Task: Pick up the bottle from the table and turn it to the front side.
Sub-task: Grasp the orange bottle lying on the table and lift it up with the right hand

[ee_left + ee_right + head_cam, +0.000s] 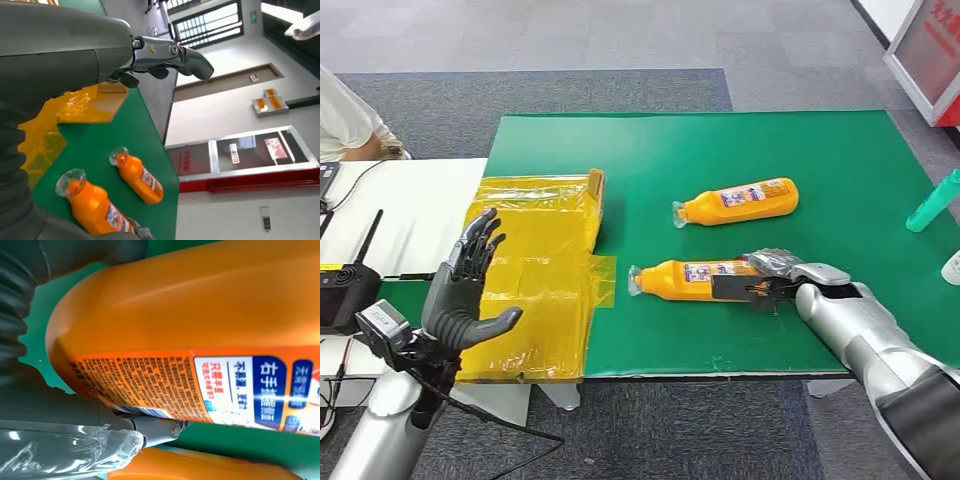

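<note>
Bottle (693, 279) number one, the nearer of two orange ones, lay on its side on the big green table (803, 160), with its clear cap pointing toward the yellow taped box (539, 270) and its fat end inside the right hand (765, 278). I think the step in hand was the grab, because the bottle looked as if it was lying flat on the green top and not yet lifted. The right arm reached in low from the near edge, and its dark fingers (733, 288) were wrapped round the fat end, so that hand was gripping the bottle. The right wrist view was very close to the orange side, with a label full of tiny print showing (I could not tell if that was the front or the back). The next move would call for a firm hold, a small lift off the table, and a slow turn of the wrist until the bottle stood on end with its cap on top. The round, smooth body could slip if the hold was loose. The other bottle (736, 201) lay farther back, apart from the first. The left hand (467, 290) was raised over the yellow box with fingers spread wide, holding nothing.
</note>
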You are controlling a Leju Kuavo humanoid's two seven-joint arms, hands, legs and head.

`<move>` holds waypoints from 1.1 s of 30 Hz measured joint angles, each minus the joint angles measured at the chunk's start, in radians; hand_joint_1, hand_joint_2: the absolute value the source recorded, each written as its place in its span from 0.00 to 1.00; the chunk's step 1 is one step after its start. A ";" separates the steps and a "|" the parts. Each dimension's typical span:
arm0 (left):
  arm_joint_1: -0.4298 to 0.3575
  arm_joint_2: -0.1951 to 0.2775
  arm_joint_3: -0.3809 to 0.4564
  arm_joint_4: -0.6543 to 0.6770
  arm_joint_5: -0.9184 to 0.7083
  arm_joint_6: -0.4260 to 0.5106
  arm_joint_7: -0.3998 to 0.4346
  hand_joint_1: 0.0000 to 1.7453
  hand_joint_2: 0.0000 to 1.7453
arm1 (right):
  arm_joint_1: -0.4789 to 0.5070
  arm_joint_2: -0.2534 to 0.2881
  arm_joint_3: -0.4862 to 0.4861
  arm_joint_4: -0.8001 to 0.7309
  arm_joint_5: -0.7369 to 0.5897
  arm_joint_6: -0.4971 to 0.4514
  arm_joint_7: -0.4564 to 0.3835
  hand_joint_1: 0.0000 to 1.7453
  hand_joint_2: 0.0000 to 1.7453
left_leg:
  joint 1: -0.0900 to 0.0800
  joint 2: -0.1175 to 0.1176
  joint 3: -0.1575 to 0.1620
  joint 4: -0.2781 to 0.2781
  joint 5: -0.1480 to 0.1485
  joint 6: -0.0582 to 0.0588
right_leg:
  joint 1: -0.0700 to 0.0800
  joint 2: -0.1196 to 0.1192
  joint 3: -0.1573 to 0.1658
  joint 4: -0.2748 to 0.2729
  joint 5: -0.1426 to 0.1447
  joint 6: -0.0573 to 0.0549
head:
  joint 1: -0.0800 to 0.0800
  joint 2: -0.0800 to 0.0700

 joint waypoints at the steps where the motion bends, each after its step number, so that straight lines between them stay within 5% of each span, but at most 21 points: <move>1: 0.000 0.002 0.000 0.002 0.002 -0.003 0.004 0.00 1.00 | 0.001 0.000 -0.001 0.000 -0.005 -0.002 -0.003 1.00 1.00 | 0.000 0.000 0.000 0.000 0.000 0.000 | 0.000 0.000 0.000 0.000 0.000 0.000 | 0.000 0.000; 15: 0.007 0.035 0.001 0.037 0.042 -0.016 0.010 0.00 1.00 | 0.096 -0.058 -0.215 -0.121 -0.358 0.055 -0.248 1.00 1.00 | 0.000 0.000 0.000 0.000 0.000 0.000 | 0.000 0.000 0.000 0.000 0.000 0.000 | 0.000 0.000; 26: -0.018 0.045 0.001 0.057 0.098 -0.022 -0.008 0.00 1.00 | 0.225 -0.053 -0.408 -0.323 -0.583 0.148 -0.329 1.00 1.00 | 0.000 0.000 -0.001 0.000 0.000 0.000 | 0.000 0.000 0.000 0.000 0.000 0.000 | 0.000 0.000; 33: -0.077 0.021 0.001 0.117 0.307 -0.039 0.077 0.00 1.00 | 0.318 0.043 -0.474 -0.500 -0.581 -0.020 -0.327 1.00 1.00 | 0.000 0.000 -0.001 0.000 0.000 0.000 | 0.001 0.000 -0.001 0.000 0.000 0.000 | 0.000 0.000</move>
